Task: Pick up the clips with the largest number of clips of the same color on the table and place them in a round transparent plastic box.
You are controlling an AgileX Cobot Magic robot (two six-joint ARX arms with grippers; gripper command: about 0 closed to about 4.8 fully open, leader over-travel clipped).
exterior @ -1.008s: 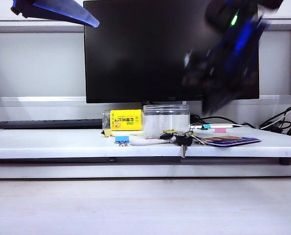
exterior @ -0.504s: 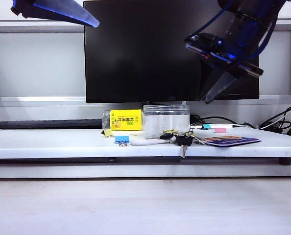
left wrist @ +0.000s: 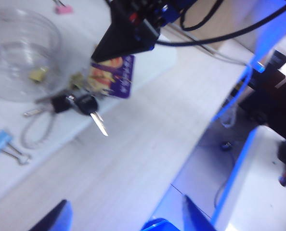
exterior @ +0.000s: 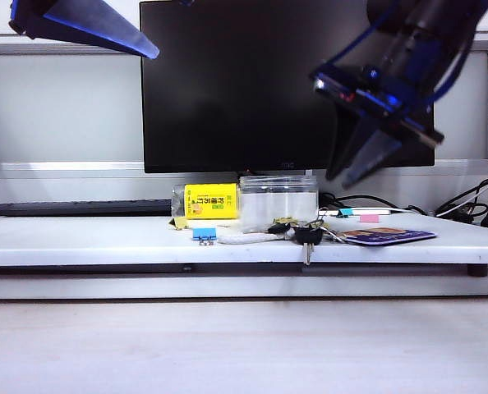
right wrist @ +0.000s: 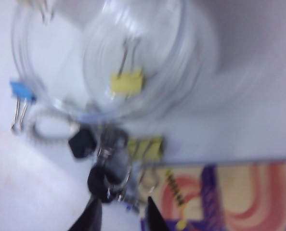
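Since a second ago, my right gripper [exterior: 352, 174] has gone from a blur above the box to a clear shape, higher and a bit right of the box [exterior: 278, 199], fingers apart and empty. My left gripper [exterior: 104, 29] has barely shifted; it hangs in the upper left corner of the exterior view.

Exterior view: box sits on the white table [exterior: 104, 238] before the monitor [exterior: 227, 82], just beside a yellow-label container [exterior: 210, 201]. Blue clip [exterior: 204, 234] lies near the table's front edge, keys [exterior: 306, 236] to its right, a printed card [exterior: 385, 236] further right. The clips are too small to tell here.

Right wrist view, blurred: it looks down into the box [right wrist: 133, 62]. One yellow clip [right wrist: 127, 82] lies inside on the bottom. A second yellow clip [right wrist: 146, 147] lies outside, just beside the box wall, touching the keys [right wrist: 102, 163]. Blue clip [right wrist: 21, 92] sits on the box's other side. My right fingertips [right wrist: 91, 216] show spread, nothing between them.

Left wrist view: box [left wrist: 22, 57] with a yellow clip [left wrist: 37, 73] seen through its wall, keys [left wrist: 78, 103] beside it, blue clip [left wrist: 1, 142] apart, a pink clip [left wrist: 62, 8] beyond the box. My right gripper [left wrist: 126, 33] hangs above the card [left wrist: 115, 77]. My left fingertips [left wrist: 54, 220] stand wide apart, empty, at the desk's edge, with something blue showing between them.
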